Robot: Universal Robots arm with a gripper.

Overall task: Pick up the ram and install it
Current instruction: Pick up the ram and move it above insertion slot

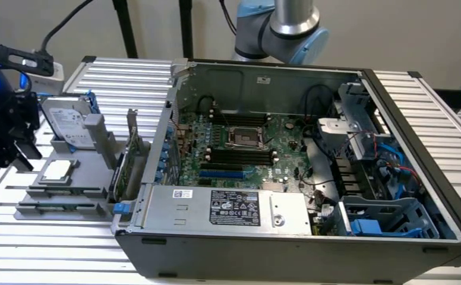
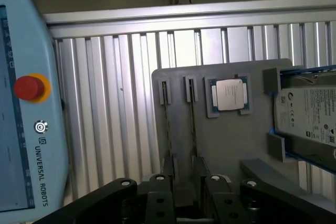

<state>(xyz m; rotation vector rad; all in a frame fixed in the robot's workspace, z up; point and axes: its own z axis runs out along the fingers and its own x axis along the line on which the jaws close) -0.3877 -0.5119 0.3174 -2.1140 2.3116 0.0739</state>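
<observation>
Black gripper [image 2: 185, 170] fingers [image 2: 169, 167] poke out close in front of the wrist camera. They stand a little apart and I see nothing in their grip.

Right below the gripper sits a flat grey plastic holder [image 2: 226, 145]. It has two thin slots. A long, thin, dark-green ram stick [image 2: 192, 129] stands on its edge in one slot and the open fingers are still above it, clear of it. A second stick like it [image 2: 167, 119] stands in the other slot, just beside the first. I think they are kept on edge so the two fingers can come down on the flat sides and pinch.

A bit further out from the gripper, a square silver chip [image 2: 230, 94] lies flat in its own little pocket. A silver hard drive [image 2: 307, 114] leans in blue rails past that. The holder keeps each part in a set place, likely so the arm can find it.

The holder rests on a ribbed metal table [image 2: 115, 103]. On the gripper's other side lies a light-blue control tablet with a round red button [image 2: 31, 87].

Well apart from the gripper is a big grey computer case [image 1: 294, 249]. It lies on its side with the lid off, so the green main board [image 1: 286, 127] faces up. I think that makes it easy to push a stick straight down. The long black memory slots [image 1: 234, 155] on the board look bare, so the ram is not yet put in.
</observation>
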